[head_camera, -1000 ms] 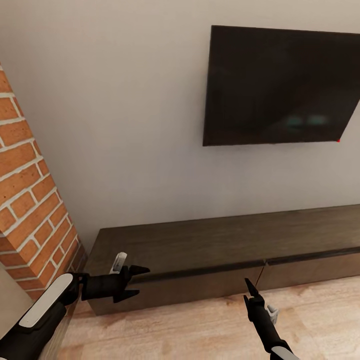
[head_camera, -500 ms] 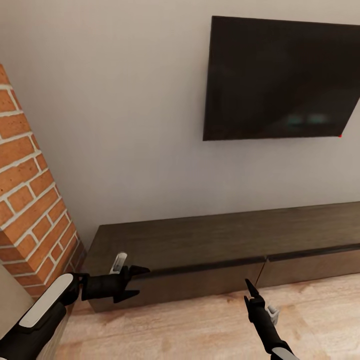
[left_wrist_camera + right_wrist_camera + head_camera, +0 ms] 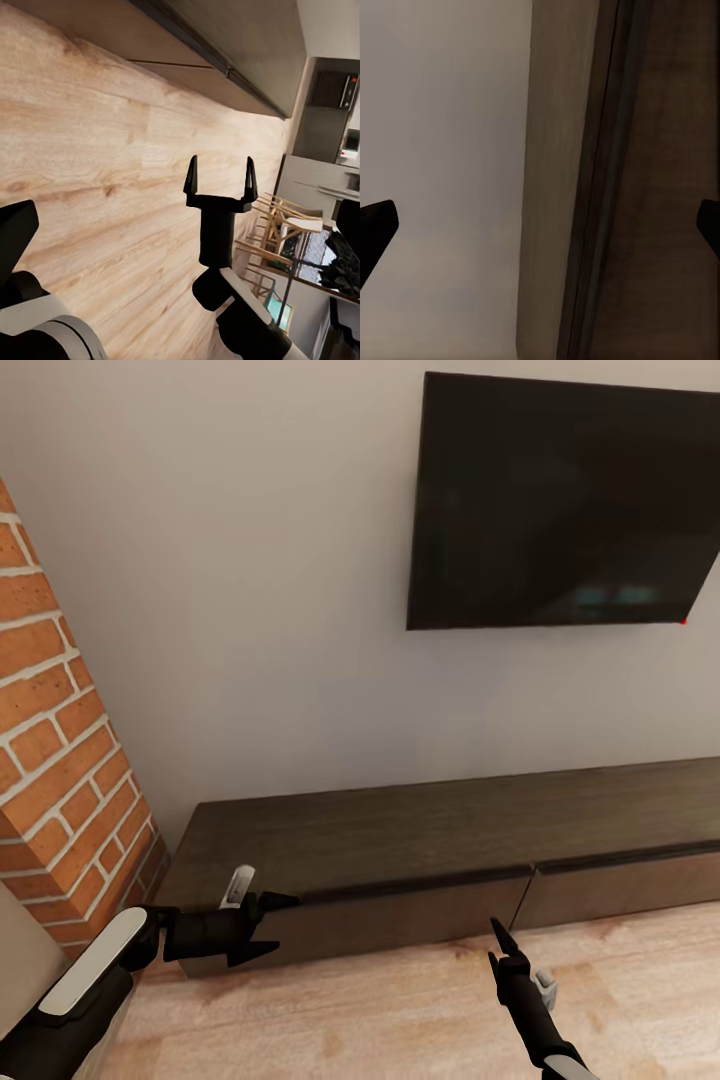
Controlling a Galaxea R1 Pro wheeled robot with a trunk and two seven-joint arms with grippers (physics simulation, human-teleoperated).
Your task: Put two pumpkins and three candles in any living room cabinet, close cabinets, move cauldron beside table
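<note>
The view has tilted down toward the shut cabinet point(image 3: 420, 860), both the left gripper point(image 3: 272, 927) and right gripper point(image 3: 497, 945) spread wide and empty, so nothing is stowed yet.

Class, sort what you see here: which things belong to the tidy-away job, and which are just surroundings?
Job:
cabinet, drawers shut
left pincer, open, empty
right pincer, open, empty

Surroundings:
television
brick column
wooden floor
chairs
</note>
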